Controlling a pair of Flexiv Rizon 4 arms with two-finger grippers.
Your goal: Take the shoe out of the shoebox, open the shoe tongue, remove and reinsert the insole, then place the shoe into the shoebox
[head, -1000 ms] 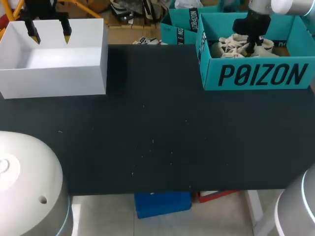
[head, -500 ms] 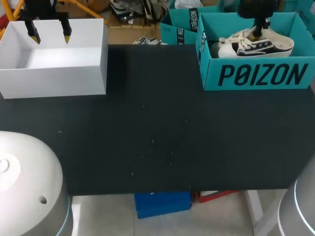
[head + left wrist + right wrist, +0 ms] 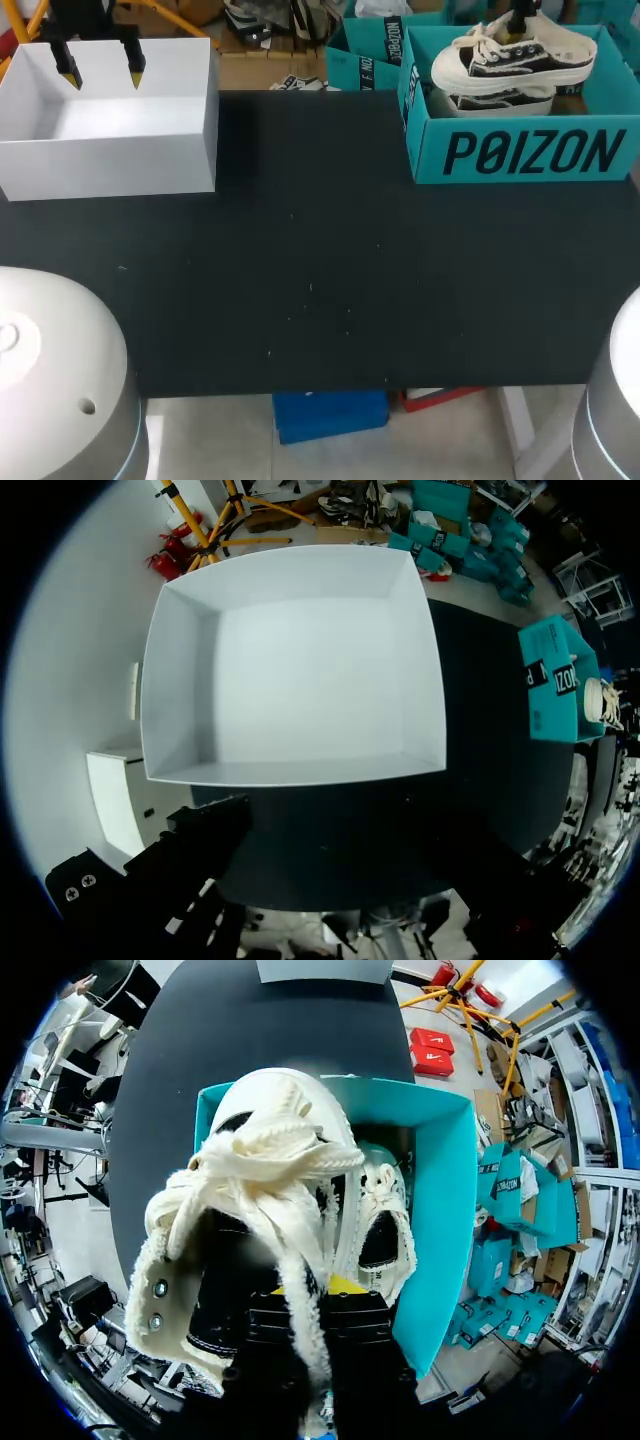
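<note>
One shoe (image 3: 515,62) hangs just above the shoebox (image 3: 520,150), clamped in my right gripper (image 3: 318,1290) — the other shoe (image 3: 500,100) lies inside the shoebox. My left gripper (image 3: 102,75) stands wide, well apart from the shoebox.

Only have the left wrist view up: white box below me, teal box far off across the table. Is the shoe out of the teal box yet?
Observer: Partly. In the head view the shoe hangs in the air just above the teal shoebox, not on the table.
Operator: What's holding it?
Observer: The right gripper. The right wrist view shows it gripping at the shoe's opening, with the laces hanging loose in front.
Operator: So the box is empty?
Observer: No, a second shoe lies inside the box, beneath the held one.
</note>
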